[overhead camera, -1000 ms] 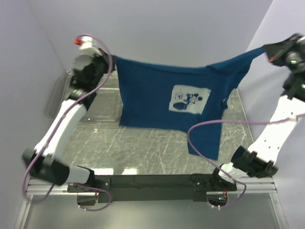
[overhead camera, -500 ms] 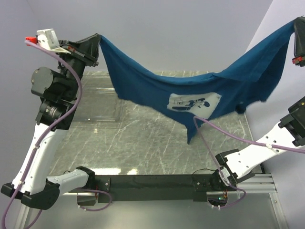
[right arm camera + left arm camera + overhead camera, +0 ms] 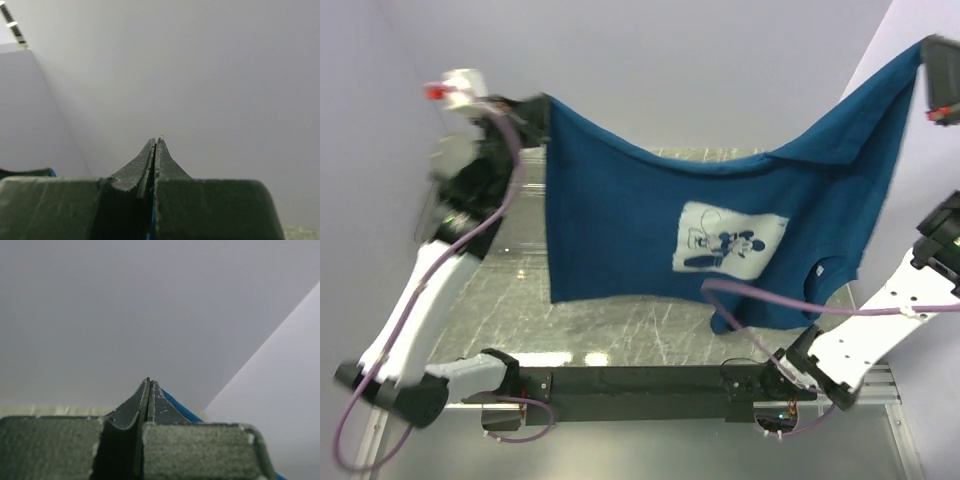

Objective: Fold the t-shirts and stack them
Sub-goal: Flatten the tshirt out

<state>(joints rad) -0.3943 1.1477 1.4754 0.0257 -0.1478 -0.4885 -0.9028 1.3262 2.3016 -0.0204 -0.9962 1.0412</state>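
Okay | left gripper (image 3: 540, 106) + right gripper (image 3: 926, 52) both clamped on t-shirt (image 3: 640, 215) | hangs below, between them | lower evenly, taut, onto table (image 3: 620, 322)

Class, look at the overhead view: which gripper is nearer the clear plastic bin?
Left. The left gripper holds a t-shirt corner raised over the bin's side of the table; the right gripper holds the other corner high at the far right.
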